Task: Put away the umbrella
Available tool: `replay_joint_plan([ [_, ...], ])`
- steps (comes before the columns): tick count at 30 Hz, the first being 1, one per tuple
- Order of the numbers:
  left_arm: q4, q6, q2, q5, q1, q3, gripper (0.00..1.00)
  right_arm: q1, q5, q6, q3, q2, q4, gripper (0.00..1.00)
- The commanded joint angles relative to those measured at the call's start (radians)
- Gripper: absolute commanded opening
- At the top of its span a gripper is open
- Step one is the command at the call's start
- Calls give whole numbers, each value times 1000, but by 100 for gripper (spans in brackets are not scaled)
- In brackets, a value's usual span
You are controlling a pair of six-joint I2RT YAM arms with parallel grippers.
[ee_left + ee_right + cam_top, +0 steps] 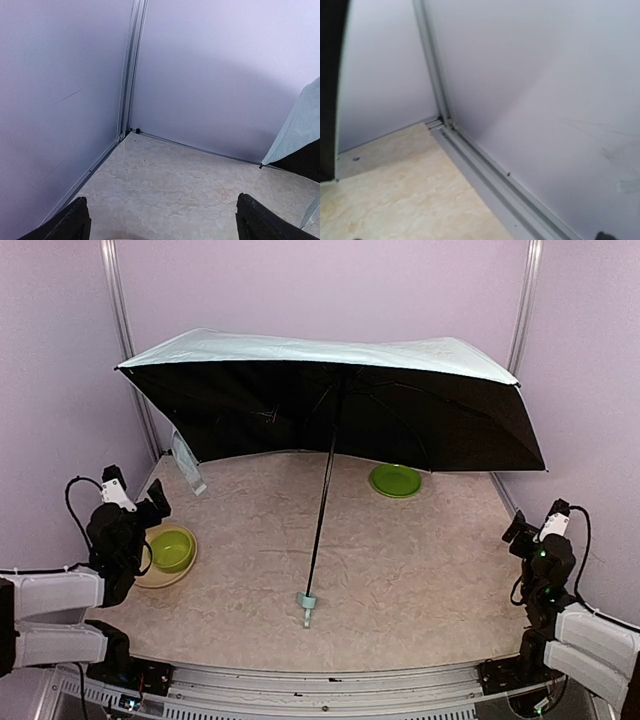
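The umbrella lies open across the back of the table, its pale mint outside up and its black lining facing the front. Its thin black shaft slants down to the small mint handle near the front middle. At the left edge my left gripper stands open and holds nothing, well apart from the handle. The left wrist view shows its fingertips wide apart over bare table, with a corner of the umbrella at the right. By the right edge my right gripper is open and empty.
A green bowl sits on a tan plate just right of my left gripper. A green plate lies under the canopy at the back right. A pale strap hangs from the canopy's left edge. Purple walls close in three sides.
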Motion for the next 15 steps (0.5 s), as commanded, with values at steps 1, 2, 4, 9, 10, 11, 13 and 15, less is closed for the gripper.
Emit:
replay_joint_plan([
  [1, -53, -7, -65, -10, -36, 35, 99, -11, 85, 69, 22, -50, -60, 100],
  [2, -71, -2, -82, -12, -52, 45, 99, -11, 71, 70, 31, -67, -81, 100],
  [4, -103, 6, -118, -13, -95, 64, 99, -11, 14, 88, 51, -116, -136, 100],
  [9, -141, 20, -196, 33, -229, 83, 99, -11, -439, 90, -9, -300, -83, 100],
  [10, -153, 23, -206, 45, -257, 87, 99, -11, -499, 117, -31, -330, -43, 100],
  [11, -166, 26, -212, 56, -288, 91, 99, -11, -540, 151, -45, -363, -17, 100],
  [13, -190, 33, -215, 82, -353, 102, 98, -11, -630, 228, -50, -387, -12, 100],
  [15, -207, 44, -205, 87, -429, 107, 98, -11, -741, 294, -36, -369, -18, 96],
])
